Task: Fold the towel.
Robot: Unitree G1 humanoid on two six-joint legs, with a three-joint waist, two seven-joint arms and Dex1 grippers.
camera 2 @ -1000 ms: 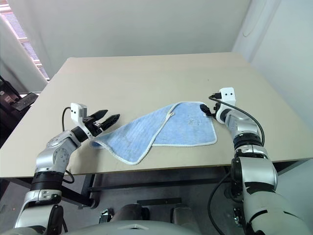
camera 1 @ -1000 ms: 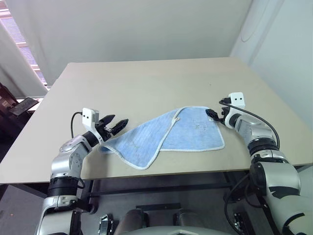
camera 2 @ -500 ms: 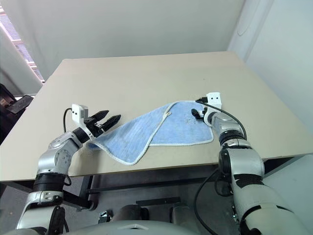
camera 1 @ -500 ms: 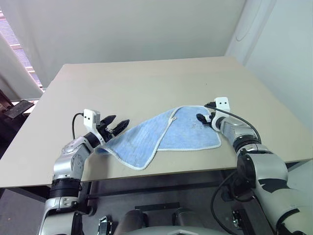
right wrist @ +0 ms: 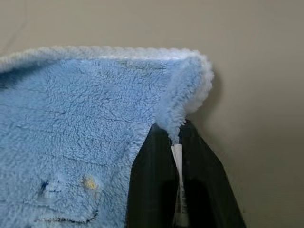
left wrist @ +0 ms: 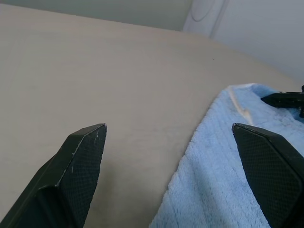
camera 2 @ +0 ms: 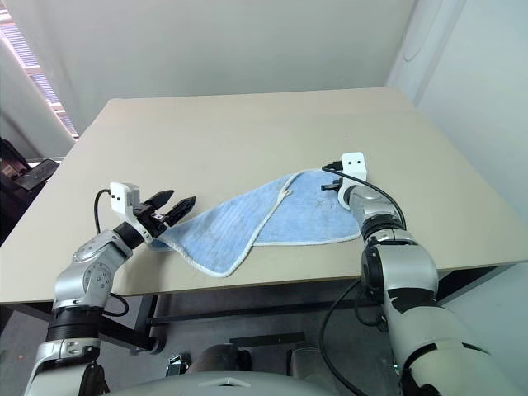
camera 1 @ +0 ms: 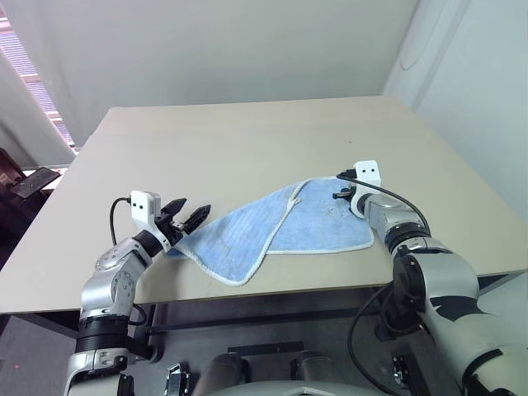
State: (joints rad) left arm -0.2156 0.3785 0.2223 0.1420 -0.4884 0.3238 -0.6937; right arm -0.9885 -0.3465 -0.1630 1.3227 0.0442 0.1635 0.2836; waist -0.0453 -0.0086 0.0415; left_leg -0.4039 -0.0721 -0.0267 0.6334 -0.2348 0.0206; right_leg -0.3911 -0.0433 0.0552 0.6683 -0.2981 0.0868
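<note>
Near the desk's [camera 1: 247, 140] front edge, your right claw [right wrist: 176, 137] pinches the towel's [camera 1: 280, 227] corner; your left claw [camera 1: 191, 216] gapes empty beside it.

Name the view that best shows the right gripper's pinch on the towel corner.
The right wrist view: the right gripper is shut on the towel corner, edging bunched between its fingers. The eye views show that gripper at the towel's far right corner; the left wrist view catches a fingertip.

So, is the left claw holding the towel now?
No, in the left wrist view the left claw is wide open, and the towel lies on the table between its fingers, not pinched.
</note>
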